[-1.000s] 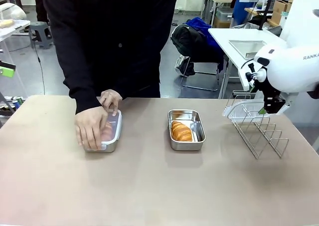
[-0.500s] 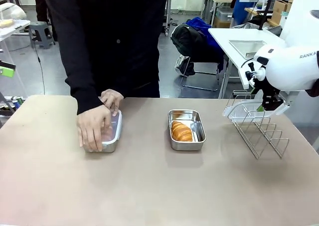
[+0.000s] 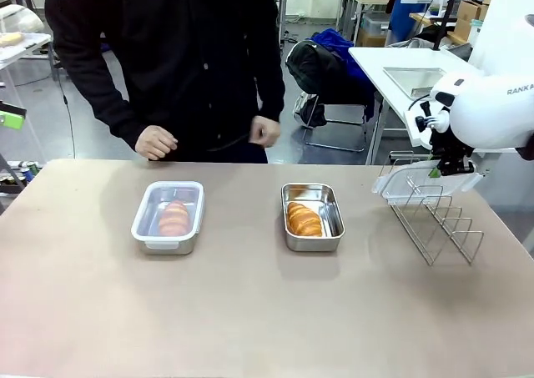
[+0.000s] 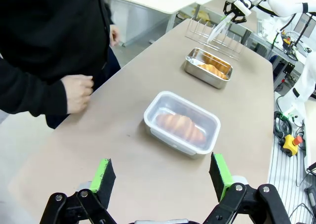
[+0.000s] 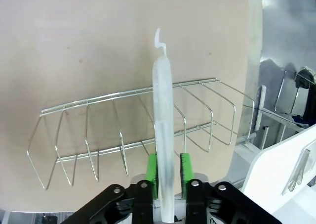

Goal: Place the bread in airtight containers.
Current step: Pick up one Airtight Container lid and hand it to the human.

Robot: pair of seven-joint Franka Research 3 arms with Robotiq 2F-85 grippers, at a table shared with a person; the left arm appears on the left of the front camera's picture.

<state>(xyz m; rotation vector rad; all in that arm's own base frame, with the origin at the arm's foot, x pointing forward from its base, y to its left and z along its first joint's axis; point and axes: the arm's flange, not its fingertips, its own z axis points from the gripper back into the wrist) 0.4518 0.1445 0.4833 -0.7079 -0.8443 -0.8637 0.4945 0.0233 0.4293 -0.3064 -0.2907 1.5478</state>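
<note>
**Right claw closing on a lid, one tub covered, one uncovered**

My right gripper [image 5: 167,170] is closing on a clear plastic lid [image 5: 163,135], pads on either side of it. It stands edge-on in the wire rack [image 3: 434,219], which stands near the right edge of the table [image 3: 250,311], toward the far right corner. In the front view the lid [image 3: 417,180] stands tilted in the rack's far end, at the tip of my right arm.

My left gripper [image 4: 163,177] is released, its green pads spread wide with nothing between them, hovering over the table's left end.

The two steel tubs sit side by side, well apart, in the far half of the table. The left tub [image 3: 168,218] wears its clear lid, and a croissant [image 3: 174,218] shows through it. The right tub [image 3: 312,217], near the middle of the table, is uncovered; its croissant [image 3: 304,219] lies against the tub's left wall, leaving bare steel to the right.

The person stands at the far edge behind the left tub, both hands [image 3: 156,142] off the table and clear of the tubs, the other hand [image 3: 265,131] near the waist.
</note>
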